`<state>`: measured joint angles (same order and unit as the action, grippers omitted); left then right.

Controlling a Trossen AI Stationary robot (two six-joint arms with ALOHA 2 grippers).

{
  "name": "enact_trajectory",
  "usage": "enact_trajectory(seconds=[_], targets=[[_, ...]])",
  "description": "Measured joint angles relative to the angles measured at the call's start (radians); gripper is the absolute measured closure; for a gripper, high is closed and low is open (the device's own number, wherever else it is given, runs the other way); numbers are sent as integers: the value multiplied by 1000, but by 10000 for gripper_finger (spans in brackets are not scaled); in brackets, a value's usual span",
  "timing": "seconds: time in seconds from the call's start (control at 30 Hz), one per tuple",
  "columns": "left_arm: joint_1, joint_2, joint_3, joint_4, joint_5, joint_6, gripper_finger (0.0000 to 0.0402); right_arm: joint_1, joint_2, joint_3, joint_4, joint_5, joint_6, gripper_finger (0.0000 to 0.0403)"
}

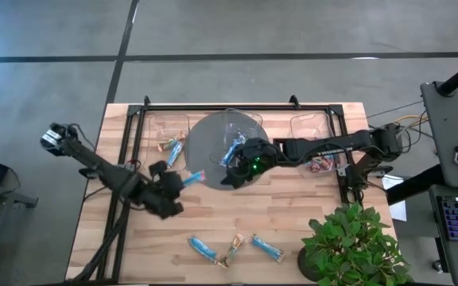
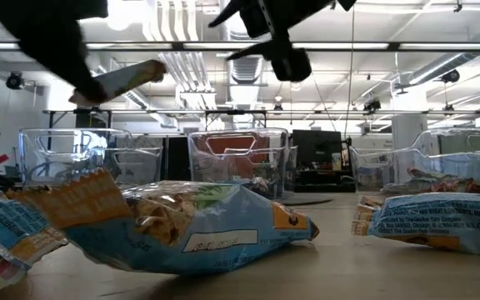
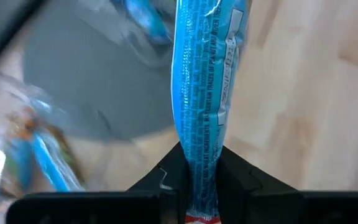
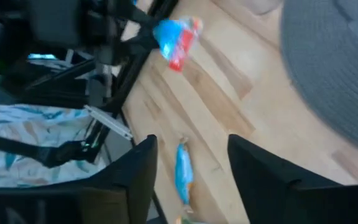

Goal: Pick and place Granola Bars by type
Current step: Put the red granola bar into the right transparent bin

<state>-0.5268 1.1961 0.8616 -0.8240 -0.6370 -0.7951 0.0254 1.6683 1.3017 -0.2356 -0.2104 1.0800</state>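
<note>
Still three bars (image 1: 234, 249) lie near; my left claw (image 3: 199, 177) is clamped on a blue bar (image 3: 205, 81) beside the round mat (image 1: 225, 147) (next: hand it to my right claw); farther right, my right claw (image 4: 188, 165) hangs open, empty

You've got three clear plastic bins (image 1: 168, 125) along the table's far edge, three wrapped granola bars (image 1: 201, 249) near the front edge: two shiny blue, one tan.
</note>
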Motion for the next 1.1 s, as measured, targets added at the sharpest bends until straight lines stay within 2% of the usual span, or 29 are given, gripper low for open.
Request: enact_trajectory(seconds=[0.2,0.5,0.73,1.1], targets=[[98,1,14,169,-5,274,363,1,1,0,27,17,15,162],[144,20,15,312,7,428,363,-2,1,0,45,122,75,115],[161,89,40,354,12,499,363,-7,19,0,108,128,136,106],[202,163,99,371,7,514,362,-6,48,2,116,108,169,120]])
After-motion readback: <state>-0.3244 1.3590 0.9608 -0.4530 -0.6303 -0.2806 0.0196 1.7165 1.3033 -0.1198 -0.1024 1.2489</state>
